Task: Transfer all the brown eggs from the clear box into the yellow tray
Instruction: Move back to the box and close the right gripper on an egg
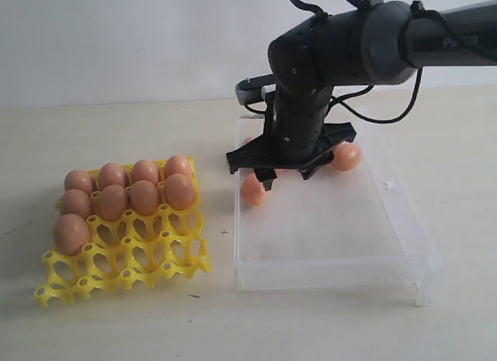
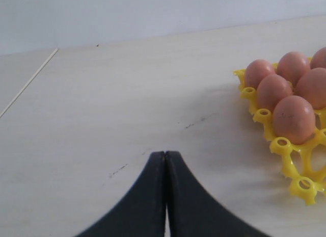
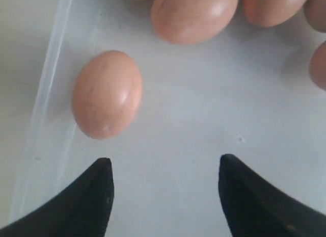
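Note:
The yellow tray (image 1: 124, 264) lies at the left with several brown eggs (image 1: 113, 199) filling its far cells; its corner also shows in the left wrist view (image 2: 300, 183). The clear box (image 1: 334, 262) sits at centre right. My right gripper (image 1: 287, 175) hangs open low over the box's far left part. A lone egg (image 1: 253, 189) lies just beside it, near the box's left wall. In the right wrist view this egg (image 3: 107, 94) sits ahead of one fingertip, outside the open gripper (image 3: 165, 163). More eggs (image 3: 193, 15) cluster beyond. My left gripper (image 2: 165, 153) is shut and empty over bare table.
Another egg (image 1: 346, 156) shows past the right arm, inside the box. The box's near half (image 1: 326, 221) holds no eggs. The tray's front cells (image 1: 147, 256) are empty. Pale tabletop (image 1: 116, 128) surrounds both containers.

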